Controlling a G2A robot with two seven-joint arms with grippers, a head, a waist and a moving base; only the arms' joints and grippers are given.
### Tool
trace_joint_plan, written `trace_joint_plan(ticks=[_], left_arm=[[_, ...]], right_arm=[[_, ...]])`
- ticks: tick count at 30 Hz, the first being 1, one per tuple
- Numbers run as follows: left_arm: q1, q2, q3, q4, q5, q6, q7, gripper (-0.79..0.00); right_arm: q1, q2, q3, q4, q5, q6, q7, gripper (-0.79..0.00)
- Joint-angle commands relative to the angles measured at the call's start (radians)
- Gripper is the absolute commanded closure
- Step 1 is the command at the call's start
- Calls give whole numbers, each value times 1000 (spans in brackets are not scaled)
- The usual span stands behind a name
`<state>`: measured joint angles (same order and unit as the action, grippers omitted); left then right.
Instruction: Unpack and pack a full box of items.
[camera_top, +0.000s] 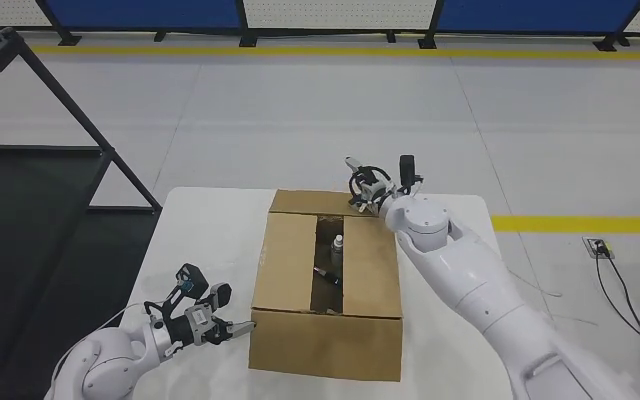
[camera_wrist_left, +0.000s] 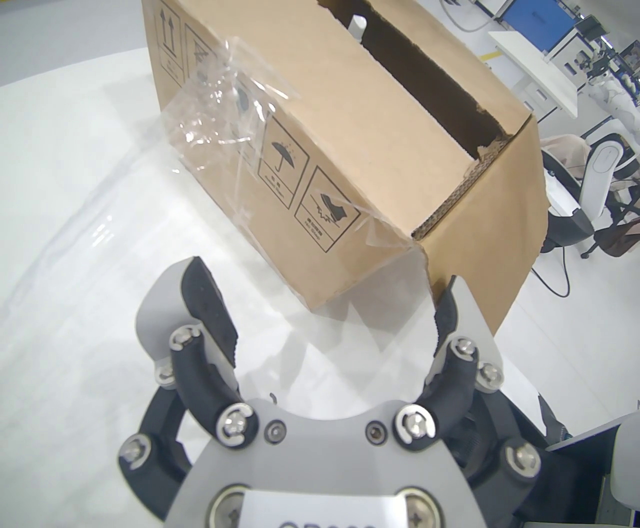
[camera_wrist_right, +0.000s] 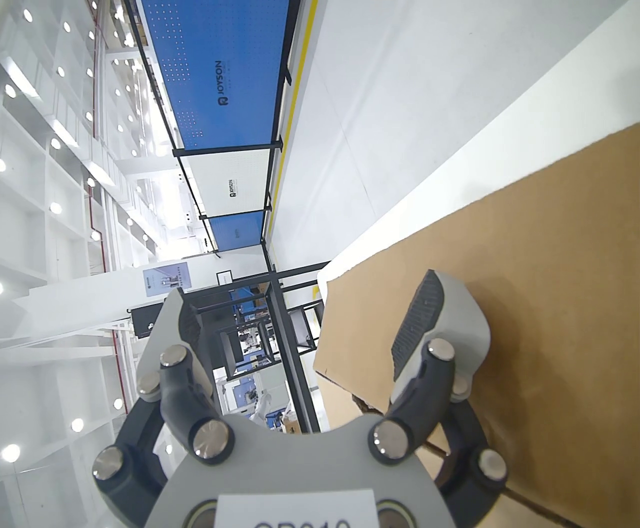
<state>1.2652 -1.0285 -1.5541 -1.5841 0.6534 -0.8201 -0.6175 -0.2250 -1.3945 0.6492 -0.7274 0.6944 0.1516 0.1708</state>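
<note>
**Both grippers spread wide at opposite ends of the box**

The cardboard box (camera_top: 325, 290) stands on the white table (camera_top: 200, 230), its two top flaps parted to leave a narrow dark slot down the middle. The left gripper (camera_wrist_left: 325, 282) sits low at the box's near corner with its fingers wide apart and nothing between them. The bottom of that corner points into the gap, and whether one fingertip touches the cardboard cannot be told. The right gripper (camera_wrist_right: 305, 287) is at the far end of the box, also wide open and holding nothing. One pad (camera_wrist_right: 417, 320) lies over the top flap, the other is out past the box's edge, and contact with the flap is unclear.

Through the slot a white bottle (camera_top: 337, 243) and a dark item (camera_top: 326, 272) show in part; the rest of the inside is in shadow. Loose clear tape (camera_wrist_left: 225, 115) hangs crumpled on the box's side, partly covering a row of handling symbols (camera_wrist_left: 282, 162), among them up arrows and an umbrella. The small print under them is too fine to read. A paper label on each gripper's base is cut off
</note>
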Motion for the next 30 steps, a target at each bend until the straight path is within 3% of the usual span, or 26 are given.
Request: trace_joint_plan(ticks=[1, 8, 18, 25, 30], left_arm=[[0, 0, 0, 0, 0, 0, 0, -785], [0, 0, 0, 0, 0, 0, 0, -785], [18, 4, -17, -25, -14, 0, 35, -785], [63, 16, -77, -69, -58, -25, 76, -785], [94, 25, -151, -80, -123, -32, 129, -785]], right_arm=[[3, -8, 3, 17, -2, -4, 1, -785], [-7, -18, 42, 25, 3, -100, 84, -785], [-107, 53, 144, -134, -87, -235, 514, -785], [-202, 113, 221, -326, -195, -174, 687, -785], [-229, 125, 252, -374, -213, -124, 647, -785]])
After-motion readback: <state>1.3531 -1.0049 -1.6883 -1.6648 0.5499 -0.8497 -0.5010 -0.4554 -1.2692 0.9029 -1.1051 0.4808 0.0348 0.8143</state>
